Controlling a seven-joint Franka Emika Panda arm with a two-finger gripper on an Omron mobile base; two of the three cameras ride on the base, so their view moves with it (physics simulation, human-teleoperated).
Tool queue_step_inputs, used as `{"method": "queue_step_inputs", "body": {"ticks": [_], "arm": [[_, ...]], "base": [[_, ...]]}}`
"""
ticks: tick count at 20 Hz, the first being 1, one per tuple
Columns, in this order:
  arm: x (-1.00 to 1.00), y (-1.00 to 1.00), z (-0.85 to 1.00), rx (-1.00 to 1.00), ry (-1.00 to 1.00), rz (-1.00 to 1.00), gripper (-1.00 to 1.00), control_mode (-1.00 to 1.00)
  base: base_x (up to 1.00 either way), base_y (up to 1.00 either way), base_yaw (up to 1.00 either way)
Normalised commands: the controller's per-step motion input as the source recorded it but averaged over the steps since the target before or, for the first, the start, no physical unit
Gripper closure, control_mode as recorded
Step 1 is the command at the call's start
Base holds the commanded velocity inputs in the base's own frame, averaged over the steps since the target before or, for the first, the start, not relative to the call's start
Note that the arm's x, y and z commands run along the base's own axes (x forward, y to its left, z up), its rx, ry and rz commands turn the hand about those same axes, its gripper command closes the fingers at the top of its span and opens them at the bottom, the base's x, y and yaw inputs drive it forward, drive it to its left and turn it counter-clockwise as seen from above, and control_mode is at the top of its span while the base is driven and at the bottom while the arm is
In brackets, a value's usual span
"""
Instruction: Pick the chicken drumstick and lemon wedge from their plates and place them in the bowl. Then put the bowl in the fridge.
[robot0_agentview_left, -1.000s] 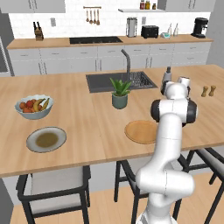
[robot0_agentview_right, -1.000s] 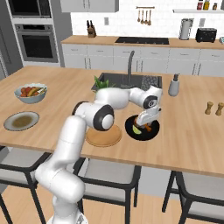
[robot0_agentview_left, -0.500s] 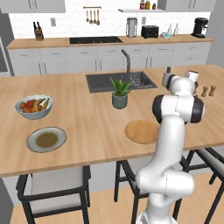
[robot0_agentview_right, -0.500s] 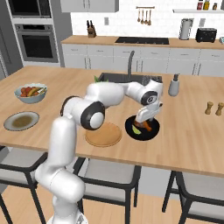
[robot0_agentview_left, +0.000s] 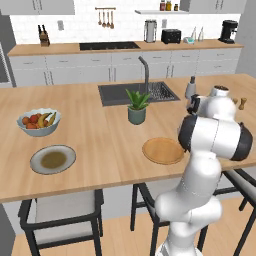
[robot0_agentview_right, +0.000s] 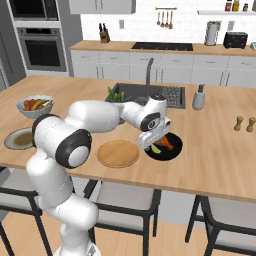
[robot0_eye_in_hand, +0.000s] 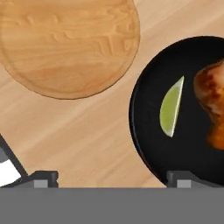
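The black bowl (robot0_eye_in_hand: 183, 78) (robot0_agentview_right: 172, 150) sits on the island counter right of the tan wooden plate (robot0_eye_in_hand: 65, 43) (robot0_agentview_right: 118, 153) (robot0_agentview_left: 163, 150). Inside it lie the pale lemon wedge (robot0_eye_in_hand: 172, 112) (robot0_agentview_right: 156, 149) and the glossy brown chicken drumstick (robot0_eye_in_hand: 212, 103) (robot0_agentview_right: 167, 143), side by side. My gripper (robot0_eye_in_hand: 111, 179) (robot0_agentview_right: 151, 142) hovers open over the bowl's left rim, with nothing between its fingers. The grey plate (robot0_agentview_left: 52, 159) (robot0_agentview_right: 20, 138) with a brownish centre lies far left and holds no food. The fridge is out of view.
A white fruit bowl (robot0_agentview_left: 39, 121) (robot0_agentview_right: 35, 105) stands behind the grey plate. A potted plant (robot0_agentview_left: 136, 106), the sink (robot0_agentview_right: 150, 93), a soap bottle (robot0_agentview_right: 199, 97) and two shakers (robot0_agentview_right: 244, 123) stand further back. My arm hides the black bowl in the left base view.
The jaws have spread wide apart and the lemon wedge lies free in the bowl. The hand has shifted slightly toward the wooden plate.
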Motion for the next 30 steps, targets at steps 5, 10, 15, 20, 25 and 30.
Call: {"method": "queue_step_inputs", "body": {"ticks": [5,10,15,20,25,30], "arm": [[-0.05,0.63,-0.08,-0.19,0.0,-0.07,-1.0,-1.0],[-0.02,-0.06,-0.06,-0.13,0.01,-0.12,-1.0,-1.0],[0.0,-0.22,0.0,-0.08,0.08,-0.09,-1.0,-1.0],[0.04,-0.21,0.0,-0.03,0.05,-0.03,-1.0,-1.0],[0.13,-0.07,-0.06,0.0,0.06,0.0,-1.0,-1.0],[0.35,0.0,-0.08,0.0,0.03,0.0,-1.0,-1.0]], "base": [[0.0,0.0,0.0],[0.0,0.0,0.0],[0.0,0.0,0.0],[0.0,0.0,0.0],[0.0,0.0,0.0],[0.0,0.0,0.0]]}}
